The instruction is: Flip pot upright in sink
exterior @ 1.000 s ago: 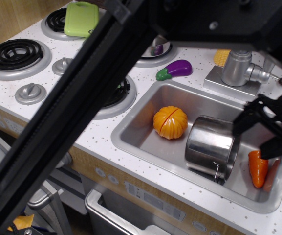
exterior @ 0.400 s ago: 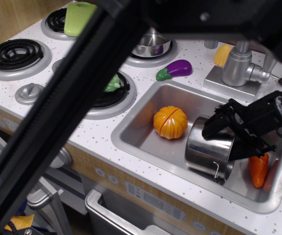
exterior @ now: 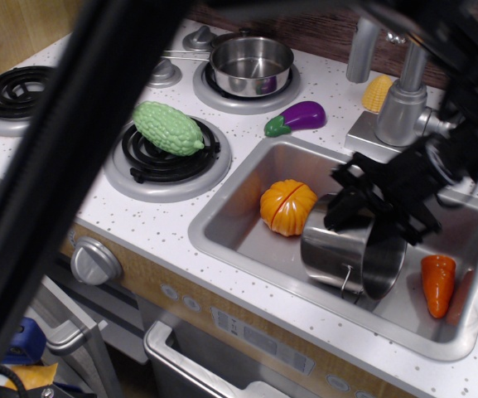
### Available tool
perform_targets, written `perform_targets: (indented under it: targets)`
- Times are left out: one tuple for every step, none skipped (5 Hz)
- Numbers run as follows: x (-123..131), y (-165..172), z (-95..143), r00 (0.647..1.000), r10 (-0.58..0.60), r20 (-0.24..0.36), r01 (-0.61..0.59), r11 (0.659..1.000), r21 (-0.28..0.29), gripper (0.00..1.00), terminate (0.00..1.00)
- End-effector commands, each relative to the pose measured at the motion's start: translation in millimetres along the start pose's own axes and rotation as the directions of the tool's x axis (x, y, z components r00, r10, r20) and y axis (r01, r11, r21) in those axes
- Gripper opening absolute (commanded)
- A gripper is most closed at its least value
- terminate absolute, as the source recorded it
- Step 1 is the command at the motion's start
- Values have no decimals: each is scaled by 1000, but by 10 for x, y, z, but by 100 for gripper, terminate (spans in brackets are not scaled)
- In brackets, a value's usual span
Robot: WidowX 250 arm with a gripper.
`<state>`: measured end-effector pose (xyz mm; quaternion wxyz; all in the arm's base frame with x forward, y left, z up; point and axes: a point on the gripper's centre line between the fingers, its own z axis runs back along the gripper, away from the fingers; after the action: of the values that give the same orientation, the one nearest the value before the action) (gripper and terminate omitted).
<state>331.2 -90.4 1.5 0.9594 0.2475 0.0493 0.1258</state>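
Observation:
The shiny steel pot point(exterior: 348, 253) lies tilted on its side in the silver sink point(exterior: 232, 217), with its opening facing right and a wire loop handle at its lower front. My black gripper point(exterior: 369, 217) comes in from the right and sits over the pot's upper rim. Its fingers look closed on the rim, one outside the wall and one inside. The pot's base almost touches the orange pumpkin point(exterior: 288, 206).
An orange carrot point(exterior: 437, 283) lies at the sink's right end. The faucet point(exterior: 403, 108), a corn piece point(exterior: 377, 92) and a purple eggplant point(exterior: 296, 117) sit behind the sink. A long-handled saucepan point(exterior: 251, 64) and a green gourd point(exterior: 168, 128) sit on burners. A blurred dark arm link crosses the left foreground.
My gripper moved left from beside the pot onto its rim and closed there. The pot shifted left toward the pumpkin. The blurred arm link swung left, uncovering the stove.

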Motion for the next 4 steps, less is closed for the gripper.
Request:
perform_targets:
  targets:
    - [41,25,276,995,44,-89,-69,950,-306,0,0]
    - [21,26,383,989,32,-146,-85,925,-370,0,0]
    - [-38,10,377,991,25,-129,-69,935,-349,0,0]
    - [-84,37,374,997,29,-77,-48,965,-257,0,0]
